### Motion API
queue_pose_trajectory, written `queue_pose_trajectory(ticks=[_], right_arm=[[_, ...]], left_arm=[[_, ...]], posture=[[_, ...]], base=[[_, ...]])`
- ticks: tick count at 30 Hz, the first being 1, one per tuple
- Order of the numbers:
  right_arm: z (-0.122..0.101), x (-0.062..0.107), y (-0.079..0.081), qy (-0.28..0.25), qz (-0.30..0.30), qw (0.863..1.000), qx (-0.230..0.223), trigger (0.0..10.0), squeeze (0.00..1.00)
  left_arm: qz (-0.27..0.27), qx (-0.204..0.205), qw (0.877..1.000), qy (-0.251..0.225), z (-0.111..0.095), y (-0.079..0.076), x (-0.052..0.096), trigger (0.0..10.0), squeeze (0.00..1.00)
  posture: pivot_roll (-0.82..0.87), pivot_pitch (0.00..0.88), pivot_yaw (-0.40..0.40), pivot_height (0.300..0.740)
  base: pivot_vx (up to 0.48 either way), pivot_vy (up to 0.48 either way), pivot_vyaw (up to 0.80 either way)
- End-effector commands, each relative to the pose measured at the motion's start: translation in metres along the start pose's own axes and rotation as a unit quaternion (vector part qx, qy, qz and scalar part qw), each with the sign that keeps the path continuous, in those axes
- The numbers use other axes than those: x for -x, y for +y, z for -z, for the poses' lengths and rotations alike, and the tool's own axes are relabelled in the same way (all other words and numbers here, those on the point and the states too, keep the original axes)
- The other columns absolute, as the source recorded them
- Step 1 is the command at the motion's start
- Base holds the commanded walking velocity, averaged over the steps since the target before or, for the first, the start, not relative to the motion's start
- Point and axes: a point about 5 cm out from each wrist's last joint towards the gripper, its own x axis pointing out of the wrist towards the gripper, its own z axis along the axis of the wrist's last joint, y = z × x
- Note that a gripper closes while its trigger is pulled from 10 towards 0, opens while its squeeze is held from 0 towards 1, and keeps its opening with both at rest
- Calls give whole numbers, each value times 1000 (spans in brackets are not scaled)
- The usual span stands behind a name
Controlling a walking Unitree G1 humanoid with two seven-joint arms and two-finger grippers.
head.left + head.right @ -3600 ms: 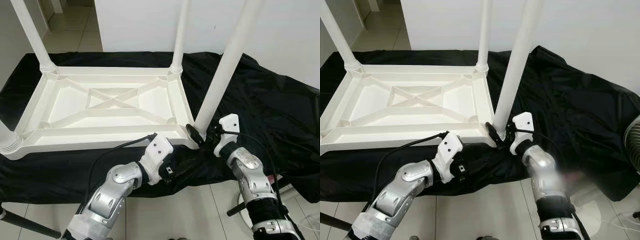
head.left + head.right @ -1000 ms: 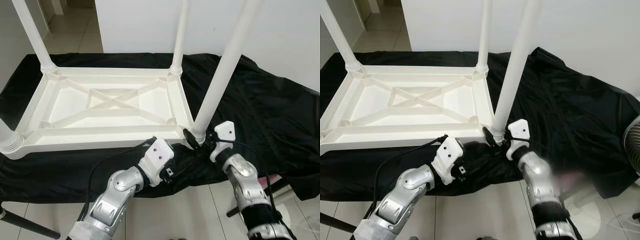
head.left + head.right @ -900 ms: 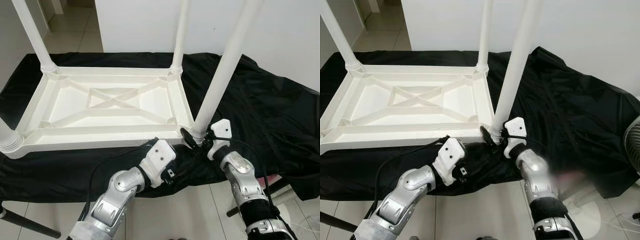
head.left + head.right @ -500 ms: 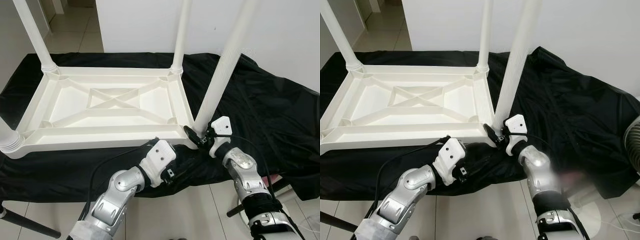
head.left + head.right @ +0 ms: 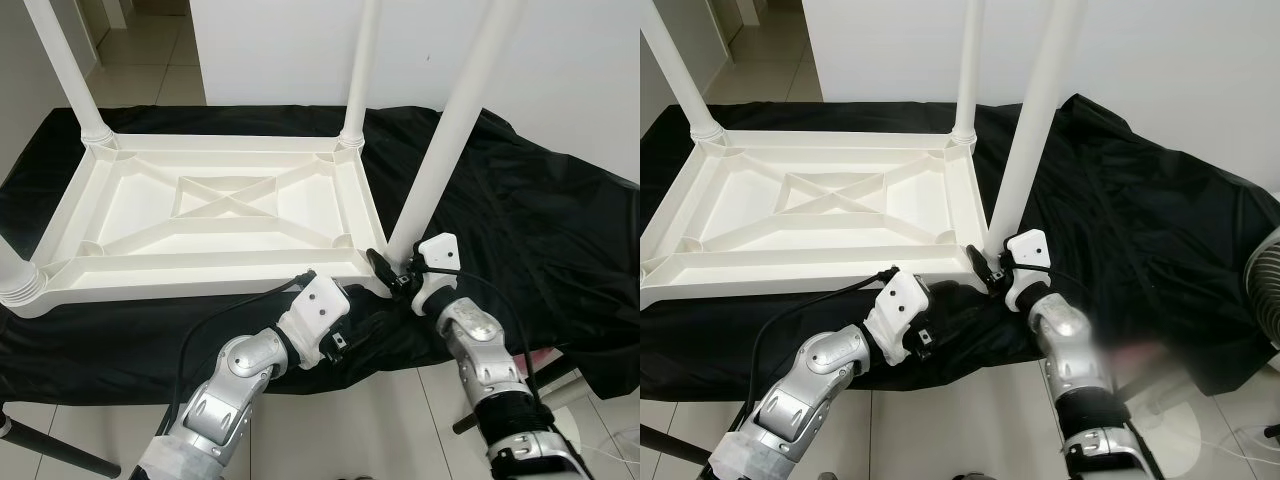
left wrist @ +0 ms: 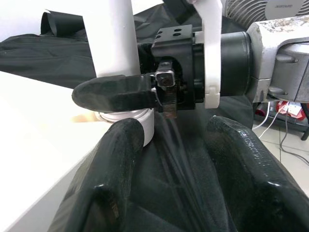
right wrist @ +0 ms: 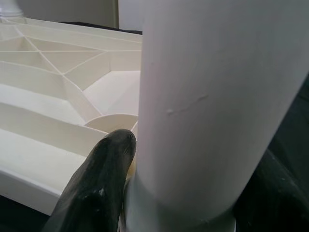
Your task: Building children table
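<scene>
Both arms were silver metal with white plastic wrist housings; the left arm [image 5: 235,375] had a black cable looped along it. The right gripper [image 6: 145,94] was glossy black (silver screw block visible), the right arm [image 5: 480,355] banded black lower down.

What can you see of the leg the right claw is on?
The leg is a smooth white plastic tube, leaning slightly and running out of the top of the head views. Its ringed foot sits at the near right corner socket of the upturned tabletop. The right claw clamps it near the base, one finger on each side.
</scene>
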Motion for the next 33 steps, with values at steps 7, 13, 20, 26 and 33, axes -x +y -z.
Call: queue_pose_trajectory(ticks=[7,13,20,26,33], right_arm=[[9,10,9,29,181,982,-51,10000,0],[10,19,16,32,262,962,-76,10000,0],[9,20,20,37,283,954,-87,10000,0],[6,22,13,33,281,956,-78,10000,1000],[-2,22,9,-3,202,976,-79,10000,1000]], left_arm=[[-16,3,1000,7,4,0,0,10000,0],[-19,0,1000,9,4,2,-1,10000,0],[-23,-2,1000,5,3,4,-3,10000,0],[-23,-3,1000,5,3,5,-2,10000,0],[-16,2,1000,6,4,2,-2,10000,0]], posture=[[-55,76,-35,740],[-52,67,-37,740],[-52,58,-40,740],[-51,52,-42,740],[-56,42,-42,740]], base=[[0,0,0],[0,0,0],[0,0,0],[0,0,0],[0,0,0]])
